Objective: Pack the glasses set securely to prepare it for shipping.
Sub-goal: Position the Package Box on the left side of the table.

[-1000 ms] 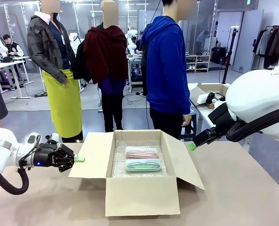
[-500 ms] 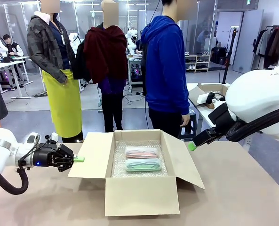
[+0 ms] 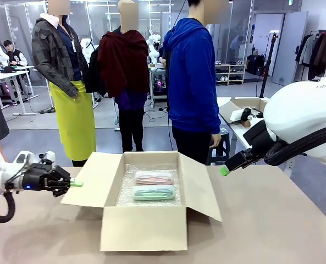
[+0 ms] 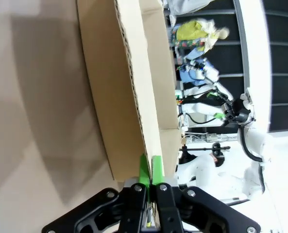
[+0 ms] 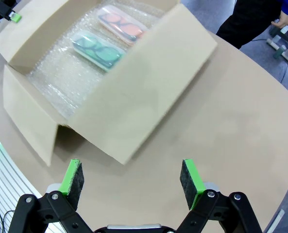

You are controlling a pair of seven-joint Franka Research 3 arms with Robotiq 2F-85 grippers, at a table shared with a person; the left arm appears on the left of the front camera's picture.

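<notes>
Sitting on a plain tan table, the open box holds a pink case and a mint case side by side on bubble wrap. The left gripper is clamped on the box's left flap. The right gripper hangs with fingers apart above the table, right of the box. A person in blue stands at the far side, with workshop tables and clothes racks beyond.

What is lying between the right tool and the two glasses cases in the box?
In the right wrist view, the open right tool faces bare table, then the box's right flap. Past the flap lie the mint green case and the pale pink case on bubble wrap.
</notes>
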